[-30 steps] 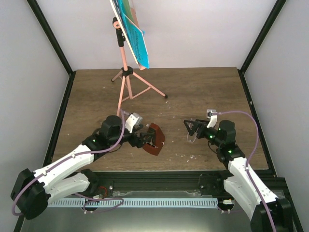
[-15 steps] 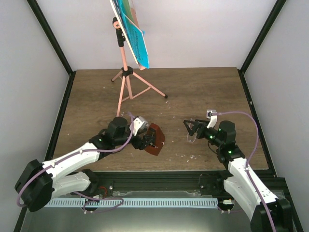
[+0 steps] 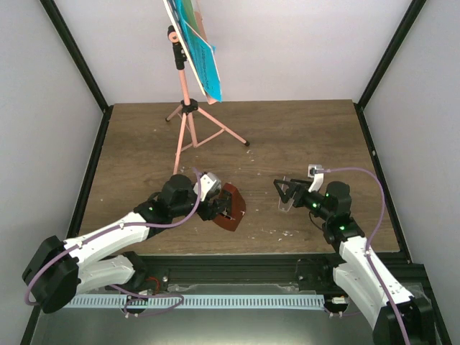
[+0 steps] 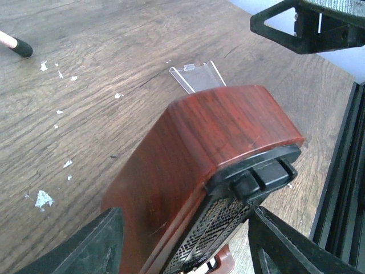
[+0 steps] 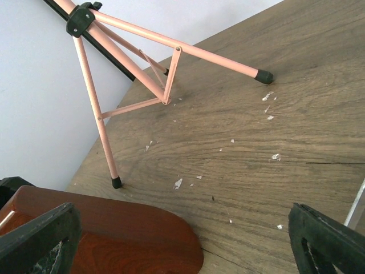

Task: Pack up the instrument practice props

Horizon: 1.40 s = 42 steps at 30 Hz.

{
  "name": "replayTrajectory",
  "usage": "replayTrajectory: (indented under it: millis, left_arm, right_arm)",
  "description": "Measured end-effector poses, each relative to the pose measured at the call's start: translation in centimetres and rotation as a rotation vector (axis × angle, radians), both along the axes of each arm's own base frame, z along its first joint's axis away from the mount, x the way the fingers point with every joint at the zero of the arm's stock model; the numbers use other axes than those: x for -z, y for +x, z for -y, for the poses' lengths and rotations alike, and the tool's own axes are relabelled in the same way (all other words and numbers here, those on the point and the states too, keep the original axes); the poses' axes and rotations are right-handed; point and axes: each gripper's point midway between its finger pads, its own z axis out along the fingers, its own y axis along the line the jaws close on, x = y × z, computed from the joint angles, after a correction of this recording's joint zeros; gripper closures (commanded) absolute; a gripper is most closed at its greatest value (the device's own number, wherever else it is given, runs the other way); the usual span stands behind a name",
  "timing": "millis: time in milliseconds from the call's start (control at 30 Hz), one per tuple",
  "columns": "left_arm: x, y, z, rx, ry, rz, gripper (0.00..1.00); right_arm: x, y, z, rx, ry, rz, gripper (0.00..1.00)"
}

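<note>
- Since a second ago the left arm has lowered the left gripper [image 3: 220,209] a little around the metronome [image 4: 205,142]. Its jaws have drawn in from a wider spread. The right arm has not moved.
- This suggests the grasping step on the metronome is under way. Nothing appears packed yet.
- The left gripper's two fingers [image 4: 105,242] flank the metronome's upper body, one on each side, at a middling spread. The wrist view does not show whether the pads are already pressing on the wood or stand just off it, so a firm hold cannot be told.
- The metronome stands upright on the table [image 3: 302,136], at about 6 o'clock from the table's centre, near the front edge.
- The clear cover [image 4: 198,76] is off the metronome and lies on the table at 3 o'clock from it.
- The right gripper [image 3: 286,191] hangs beside the cover with its jaws spread wide and nothing between them.
- The music stand [image 3: 184,108] stands upright at 11 o'clock, well apart from both arms. The blue and green pages [image 3: 203,61] rest on its desk.
</note>
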Motion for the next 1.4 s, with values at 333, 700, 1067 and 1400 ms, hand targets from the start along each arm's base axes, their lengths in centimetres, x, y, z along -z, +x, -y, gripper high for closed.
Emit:
replayTrajectory:
  millis: [333, 700, 1067, 1400]
  left_arm:
    - [-0.1, -0.1, 0.2, 0.009, 0.001, 0.013, 0.54]
    - [-0.3, -0.5, 0.0, 0.012, -0.011, 0.018, 0.4]
    - [-2.6, -1.0, -1.5, -0.103, -0.154, -0.05, 0.13]
    - [-0.7, -0.7, -5.2, -0.283, -0.284, -0.32, 0.12]
  right_arm:
    - [0.2, -0.1, 0.2, 0.012, 0.003, -0.001, 0.0]
    - [0.1, -0.2, 0.4, 0.025, 0.008, 0.004, 0.0]
    - [1.0, 0.5, 0.6, 0.045, -0.004, -0.027, 0.0]
    - [2.8, 0.7, -1.6, -0.077, 0.048, -0.201, 0.0]
